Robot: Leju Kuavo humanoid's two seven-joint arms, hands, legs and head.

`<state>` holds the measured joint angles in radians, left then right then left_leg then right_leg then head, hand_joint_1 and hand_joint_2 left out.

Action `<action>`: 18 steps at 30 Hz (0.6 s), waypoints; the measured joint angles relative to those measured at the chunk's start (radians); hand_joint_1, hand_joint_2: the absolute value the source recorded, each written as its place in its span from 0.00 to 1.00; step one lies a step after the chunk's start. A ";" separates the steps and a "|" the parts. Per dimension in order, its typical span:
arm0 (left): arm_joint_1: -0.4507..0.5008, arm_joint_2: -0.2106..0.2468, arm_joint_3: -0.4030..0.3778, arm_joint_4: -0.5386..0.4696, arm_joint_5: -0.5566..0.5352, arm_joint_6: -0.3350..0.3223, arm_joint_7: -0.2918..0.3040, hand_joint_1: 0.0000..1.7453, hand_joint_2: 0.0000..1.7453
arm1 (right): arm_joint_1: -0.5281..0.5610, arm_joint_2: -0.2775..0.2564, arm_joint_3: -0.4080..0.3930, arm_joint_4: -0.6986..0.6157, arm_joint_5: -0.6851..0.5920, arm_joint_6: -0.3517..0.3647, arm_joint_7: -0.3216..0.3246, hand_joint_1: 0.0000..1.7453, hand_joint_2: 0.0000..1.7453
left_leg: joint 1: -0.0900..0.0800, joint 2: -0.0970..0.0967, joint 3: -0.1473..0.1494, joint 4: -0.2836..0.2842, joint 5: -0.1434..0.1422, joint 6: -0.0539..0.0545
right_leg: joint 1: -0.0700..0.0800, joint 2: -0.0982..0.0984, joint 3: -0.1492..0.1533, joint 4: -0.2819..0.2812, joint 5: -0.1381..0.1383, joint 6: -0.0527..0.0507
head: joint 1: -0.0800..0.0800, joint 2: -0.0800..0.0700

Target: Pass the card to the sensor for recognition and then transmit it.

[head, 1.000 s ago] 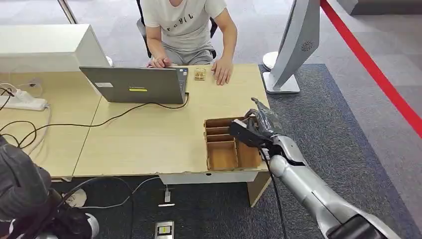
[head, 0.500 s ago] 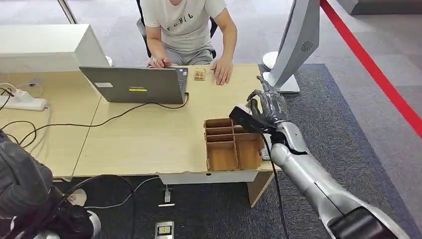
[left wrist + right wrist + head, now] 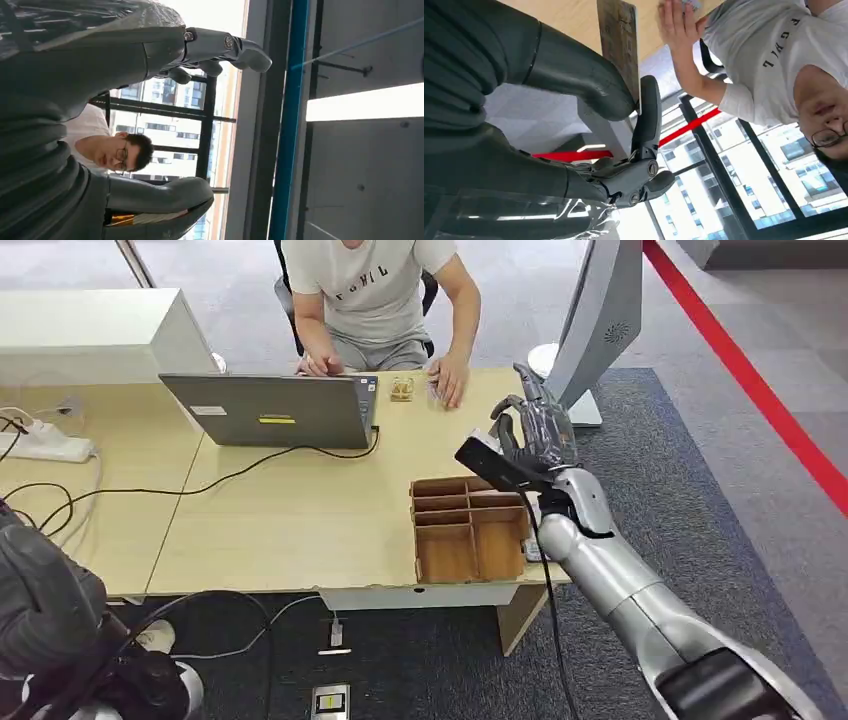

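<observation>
My right hand pinches a dark flat card between its thumb and a finger and holds it in the air above the far edge of a wooden divided box. In the right wrist view the card stands on edge between the thumb and a finger of that hand, pointing toward a person's hand on the table. A small wooden stand sits by the person's hand. My left hand is raised with thumb and fingers apart, holding nothing.
A person in a white shirt sits across the wooden table. An open laptop with a black cable lies left of centre. A white screen stand rises at the far right corner. A power strip lies at the left.
My right hand has lifted the card up from the box and carried it away from me, toward the person's side of the table. The person's hand stayed on the table.
</observation>
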<state>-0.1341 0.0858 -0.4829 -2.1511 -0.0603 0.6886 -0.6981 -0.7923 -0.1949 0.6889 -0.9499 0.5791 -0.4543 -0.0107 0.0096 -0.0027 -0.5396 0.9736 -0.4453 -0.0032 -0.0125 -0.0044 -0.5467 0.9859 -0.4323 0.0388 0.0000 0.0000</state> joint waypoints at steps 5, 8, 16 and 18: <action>-0.002 0.000 -0.002 0.000 0.016 0.000 0.000 0.00 1.00 | -0.033 0.023 -0.001 0.017 -0.006 -0.004 -0.010 1.00 1.00 | 0.000 0.000 0.000 0.000 0.000 0.000 | 0.000 0.000 0.000 0.000 0.000 0.000 | 0.000 0.000; -0.010 -0.002 -0.003 0.000 0.032 0.000 0.000 0.00 1.00 | -0.074 0.040 -0.001 0.041 -0.007 -0.007 -0.014 1.00 1.00 | 0.000 0.000 0.000 0.000 0.000 0.000 | 0.000 0.000 0.000 0.000 0.000 0.000 | 0.000 0.000; -0.044 -0.012 -0.021 0.009 0.063 0.000 0.000 0.00 1.00 | -0.204 0.111 0.001 0.187 0.014 -0.056 -0.021 1.00 1.00 | 0.000 0.000 0.000 0.000 0.000 0.000 | 0.000 0.000 0.000 0.001 0.000 0.000 | 0.000 0.000; -0.046 -0.016 -0.021 0.010 0.067 0.000 0.000 0.00 1.00 | -0.232 0.128 0.002 0.223 0.028 -0.062 -0.006 1.00 1.00 | 0.000 0.000 0.000 0.000 0.000 0.000 | 0.000 0.000 0.000 0.001 0.000 0.000 | 0.000 0.000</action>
<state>-0.1798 0.0702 -0.5043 -2.1412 0.0072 0.6886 -0.6981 -1.0242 -0.0669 0.6909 -0.7264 0.6069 -0.5161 -0.0164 0.0096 -0.0025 -0.5397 0.9737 -0.4450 -0.0033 -0.0125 -0.0041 -0.5472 0.9866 -0.4320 0.0385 0.0004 0.0000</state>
